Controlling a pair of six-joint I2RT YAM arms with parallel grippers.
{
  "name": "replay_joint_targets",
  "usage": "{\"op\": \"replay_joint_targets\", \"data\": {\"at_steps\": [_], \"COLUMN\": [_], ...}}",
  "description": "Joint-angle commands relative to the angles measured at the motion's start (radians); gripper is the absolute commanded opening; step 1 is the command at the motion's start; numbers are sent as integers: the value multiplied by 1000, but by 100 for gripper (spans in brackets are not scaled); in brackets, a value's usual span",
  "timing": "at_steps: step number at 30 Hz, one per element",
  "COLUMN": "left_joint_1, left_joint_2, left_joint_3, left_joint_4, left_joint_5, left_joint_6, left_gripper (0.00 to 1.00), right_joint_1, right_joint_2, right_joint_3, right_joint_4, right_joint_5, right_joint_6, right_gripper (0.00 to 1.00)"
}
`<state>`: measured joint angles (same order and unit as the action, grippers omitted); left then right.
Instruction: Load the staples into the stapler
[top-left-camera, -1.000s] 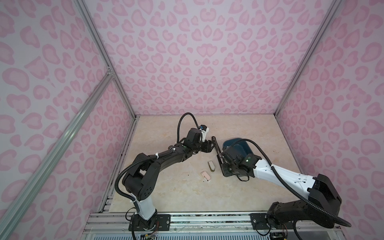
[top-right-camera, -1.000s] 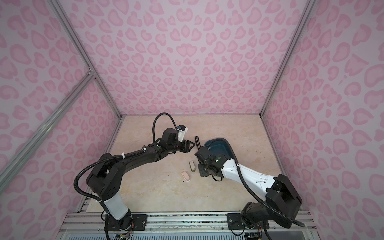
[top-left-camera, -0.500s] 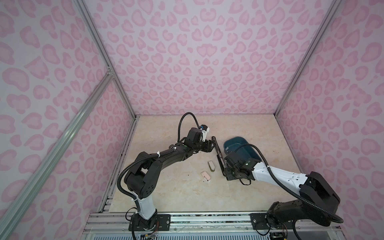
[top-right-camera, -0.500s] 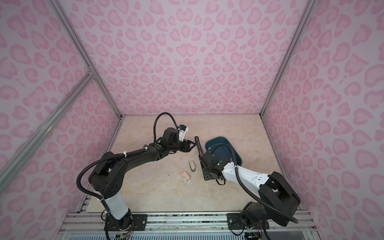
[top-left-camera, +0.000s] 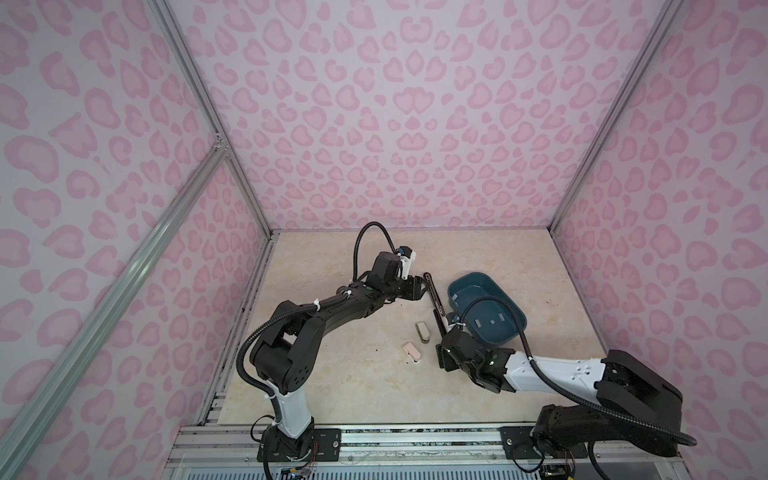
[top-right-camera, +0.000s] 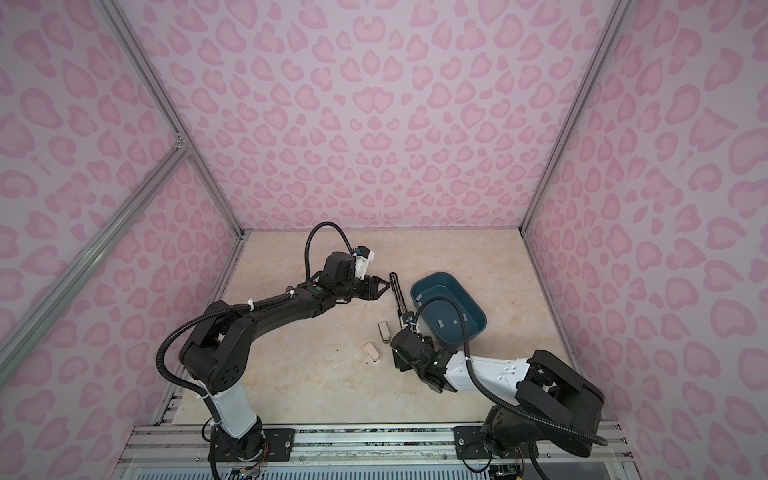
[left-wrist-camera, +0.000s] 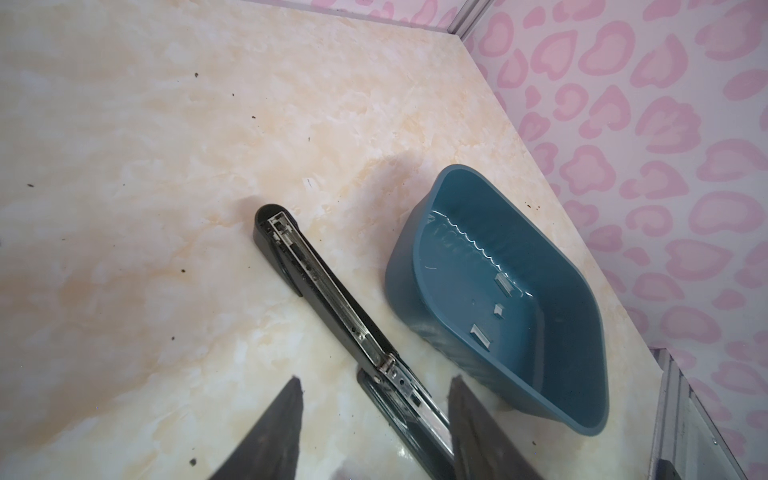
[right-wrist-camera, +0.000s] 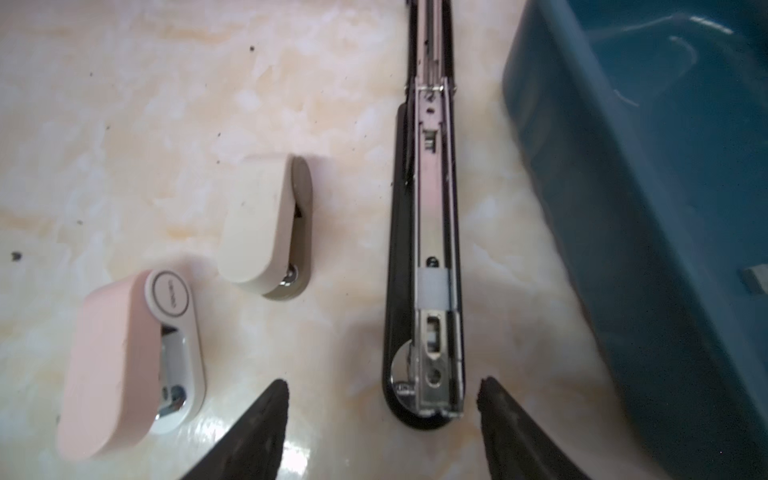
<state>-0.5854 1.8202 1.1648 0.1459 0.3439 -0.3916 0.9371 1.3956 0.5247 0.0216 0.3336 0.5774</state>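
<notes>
Your right claw (right-wrist-camera: 383, 381) has come down and widened, with the stapler (right-wrist-camera: 436, 249) end free between its fingers. Your left claw (left-wrist-camera: 377, 379), half-wide, hovers near the stapler. Beside the right claw, the staples (left-wrist-camera: 480, 334) lie in the tub (left-wrist-camera: 399, 266).

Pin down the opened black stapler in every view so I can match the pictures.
In a top view: the black stapler sits in the lower middle, just left of the blue tub.
In a top view: black stapler in the same spot, left of the tub.
Left wrist view: black stapler lies opened flat alongside the tub's wall.
Right wrist view: black stapler lies between the tub and the cream mini stapler.
Shared landmark: the blue tub.
</notes>
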Motion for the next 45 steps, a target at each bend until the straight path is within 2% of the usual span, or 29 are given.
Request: {"op": "replay_joint_targets", "data": {"at_steps": [1, 4, 13, 17, 23, 33, 37, 45], "left_joint_1": [2, 4, 17, 33, 35, 35, 36, 36], "left_joint_2": [-2, -8, -4, 34, 48, 82, 96, 101], "left_joint_3": [-3, -2, -11, 5, 1, 19, 26, 29], "left_joint_4": [17, 10, 22, 26, 27, 33, 38, 38], "left_joint_5": [12, 15, 7, 39, 40, 51, 59, 64], "left_joint_6": [8, 15, 11, -15, -15, -8, -11, -18], "left_gripper": [57, 57, 57, 56, 56, 56, 56, 56], "right_joint_1": [4, 9, 20, 12, 10, 7, -1, -6], "right_joint_2": [41, 62, 138, 188, 179, 146, 166, 226], "right_joint_3": [-25, -53, -212, -241, -215, -214, -204, -192], "right_joint_4": [106, 164, 529, 671, 680, 657, 655, 693], "right_joint_5": [134, 147, 157, 159, 145, 152, 150, 130], "right_joint_6": [64, 36, -46, -76, -111, -116, -116, -111], "right_gripper": [73, 71, 49, 45, 41, 39, 42, 36]}}
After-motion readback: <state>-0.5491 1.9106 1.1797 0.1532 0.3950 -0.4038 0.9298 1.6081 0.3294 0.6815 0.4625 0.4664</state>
